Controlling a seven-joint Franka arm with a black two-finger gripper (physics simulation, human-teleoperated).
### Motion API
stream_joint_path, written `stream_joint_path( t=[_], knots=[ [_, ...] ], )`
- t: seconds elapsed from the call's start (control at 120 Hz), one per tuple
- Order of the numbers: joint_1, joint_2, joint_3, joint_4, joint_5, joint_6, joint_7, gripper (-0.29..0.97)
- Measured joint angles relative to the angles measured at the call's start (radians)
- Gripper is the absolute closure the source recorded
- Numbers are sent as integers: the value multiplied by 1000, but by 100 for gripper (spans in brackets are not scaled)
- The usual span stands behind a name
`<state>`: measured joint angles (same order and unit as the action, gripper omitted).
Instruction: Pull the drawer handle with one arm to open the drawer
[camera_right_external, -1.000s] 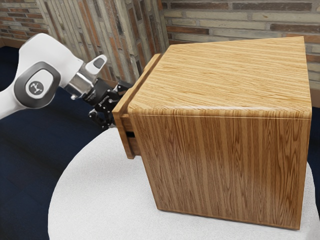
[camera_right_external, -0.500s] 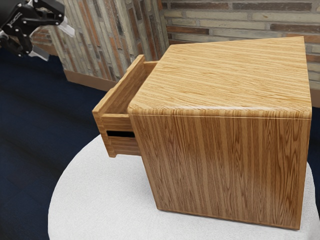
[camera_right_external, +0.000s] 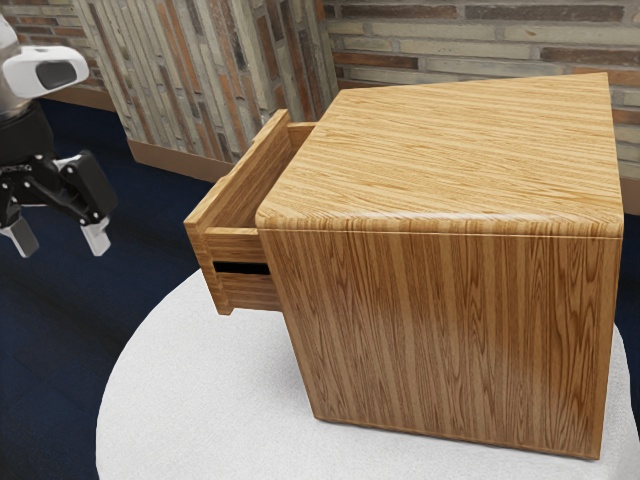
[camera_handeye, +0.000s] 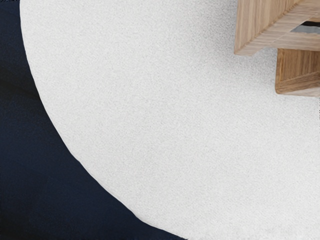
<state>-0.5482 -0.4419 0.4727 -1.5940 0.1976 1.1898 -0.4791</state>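
Much changed in the last second?
— Going by size: the round white worktop (camera_right_external: 200, 400) and the wooden cabinet (camera_right_external: 440, 250) standing on it sit as they did. The drawer (camera_right_external: 240, 190) was barely out a second ago. Half a second ago it was already as far out as it is now.

And the arm?
— It was at the drawer front a second ago. Now the end effector (camera_right_external: 59, 240) hangs at the exterior view's left edge, well apart from the drawer and lower than half a second ago, over the dark blue floor (camera_right_external: 80, 330) — fingers pointing down, spread wide, holding nothing.

How does the drawer look?
— It has the same striped wood grain as the cabinet. It sits at the cabinet's top, partly pulled out toward the exterior view's left, and a dark slot shows in its near side.
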Motion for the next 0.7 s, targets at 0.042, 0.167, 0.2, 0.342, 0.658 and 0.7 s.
stream_joint_path(
  t=[0.042, 0.167, 0.2, 0.342, 0.658, 0.7],
  knots=[
    [10, 0, -9, 1, -3, -5, 25, 2],
    [349, -4, -356, 2, -9, -24, 93, 2],
    [386, -4, -399, 2, -10, -29, 108, 2],
    [425, -3, -442, -2, -11, -44, 166, 2],
    [429, -14, -407, 9, -12, -64, 254, 2],
    [429, -36, -388, 11, -12, -66, 262, 2]
  ],
)
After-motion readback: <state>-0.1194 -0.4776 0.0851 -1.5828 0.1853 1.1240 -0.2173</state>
